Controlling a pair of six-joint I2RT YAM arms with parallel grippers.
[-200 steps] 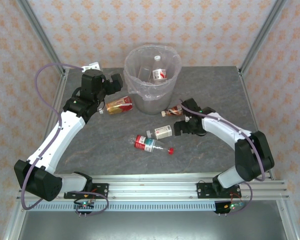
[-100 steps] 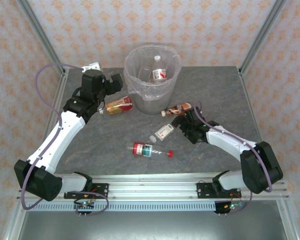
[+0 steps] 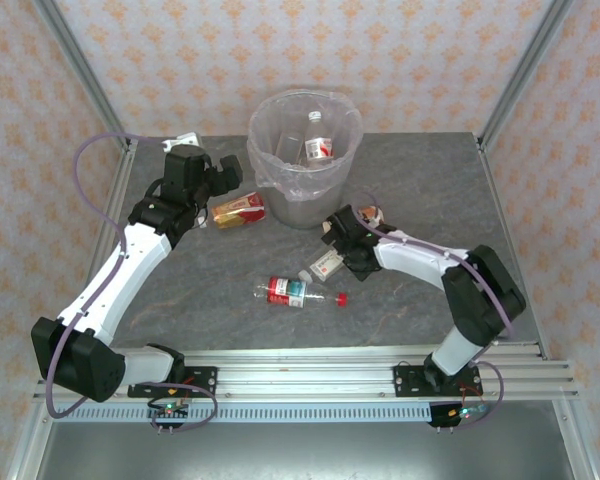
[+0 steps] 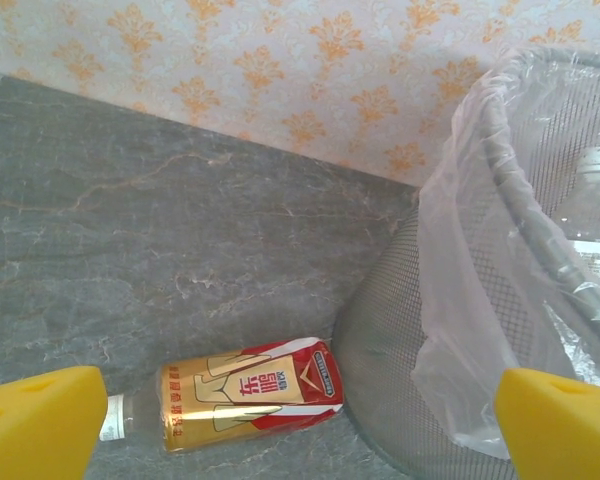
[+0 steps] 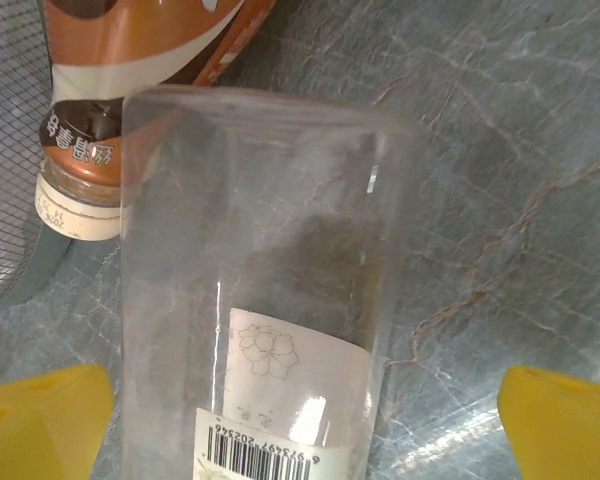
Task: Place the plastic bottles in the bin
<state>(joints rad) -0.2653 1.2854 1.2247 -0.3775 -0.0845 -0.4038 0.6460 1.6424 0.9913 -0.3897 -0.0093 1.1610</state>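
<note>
The bin [image 3: 280,178] stands at the back middle with a bottle [image 3: 318,146] inside. My left gripper [image 3: 232,178] hovers open beside the bin [image 4: 450,330], above a gold-and-red bottle [image 4: 245,390] lying on the table [image 3: 238,211]. Yellow fingertips [image 4: 35,425] stand wide on either side of it. My right gripper [image 5: 305,420] is open and straddles a clear white-label bottle [image 5: 260,300], which lies right of centre [image 3: 325,265]. A brown-label bottle [image 5: 140,40] with a white cap lies just beyond it. A red-label bottle [image 3: 292,292] lies nearer the front.
A red cap [image 3: 341,298] is on the right end of the red-label bottle. The bin's mesh wall [image 5: 5,150] is close on the left in the right wrist view. Metal frame posts [image 3: 515,75] and patterned walls enclose the grey table [image 3: 430,180].
My right arm has swung left toward the bin and come over the white-label bottle. The red-label bottle shifted slightly. The left arm has barely moved.
</note>
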